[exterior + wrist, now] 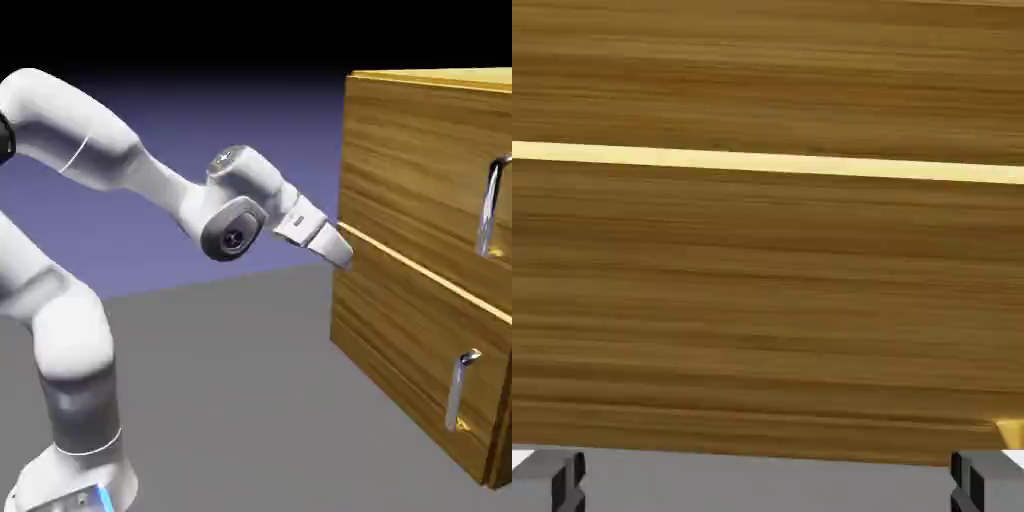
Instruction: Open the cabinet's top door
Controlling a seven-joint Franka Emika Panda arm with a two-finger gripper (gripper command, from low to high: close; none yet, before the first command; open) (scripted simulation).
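Two doors are shown, and the top door (412,165) is the one wanted: shut, set in the cabinet (440,78) at about two o'clock from the gripper (768,482) in the exterior view. Nothing is held; the jaws are spread wide, with no handle between them. A broad, stiff, fairly heavy swing is to be expected. The smooth metal handle (489,205), near three o'clock, is best gripped mid-bar, since a slip could be caused by its polish.
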